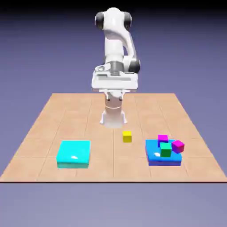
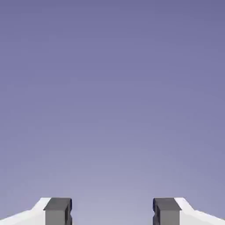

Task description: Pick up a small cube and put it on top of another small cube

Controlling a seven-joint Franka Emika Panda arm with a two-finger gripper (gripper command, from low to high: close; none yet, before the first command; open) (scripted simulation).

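The small plain yellow cube point(image 1: 127, 136) sits on the tan tiled wooden surface point(image 1: 106, 159), between the glossy cyan slab point(image 1: 74, 154) and the glossy blue slab point(image 1: 153, 158); from here I can read no lettering; the green cube point(image 1: 165, 150) partly hides the blue slab and a magenta cube point(image 1: 162, 138); bare tiles surround the yellow cube; the end effector's point(image 2: 112, 212) fingers stand apart, nothing between them.

- Small cube point(image 1: 127, 137): plain yellow, faces unmarked.
- Pose: flat on one face, upright, a side face toward the exterior view's camera.
- Location: directly on the bench point(image 1: 104, 166), between the cyan slab point(image 1: 74, 154) and the blue slab point(image 1: 155, 160), apart from both.
- State: ungripped, nothing on top; top and front faces visible.
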